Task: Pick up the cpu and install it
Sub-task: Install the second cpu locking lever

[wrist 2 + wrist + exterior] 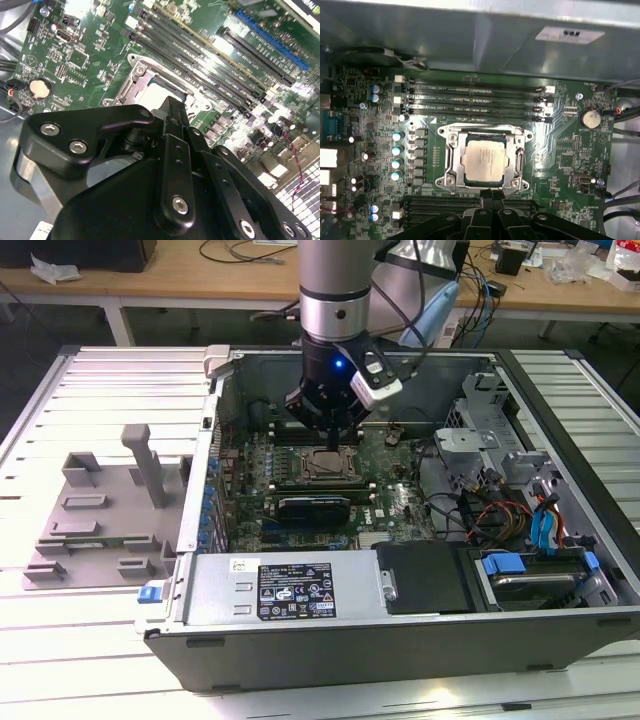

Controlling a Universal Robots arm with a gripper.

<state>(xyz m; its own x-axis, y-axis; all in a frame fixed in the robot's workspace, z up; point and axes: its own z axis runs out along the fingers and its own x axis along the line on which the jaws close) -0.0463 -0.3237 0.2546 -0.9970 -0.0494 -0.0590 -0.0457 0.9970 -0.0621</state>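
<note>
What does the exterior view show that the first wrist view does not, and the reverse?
Exterior view alone: the grey tray beside the case, the power supply, the drive bay with blue parts, and the arm. First wrist view alone: the cpu top lying inside the socket frame, and the coin battery. Both: the motherboard, socket and gripper above it.

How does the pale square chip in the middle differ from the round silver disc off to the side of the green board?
The cpu is square with a pale matte top; the coin battery is round and shinier. The cpu looks clearly larger than the battery. The cpu lies inside a metal socket frame; the battery sits in a small holder near the board's edge. Both lie flat on the same motherboard, and the tool hangs above the cpu.
</note>
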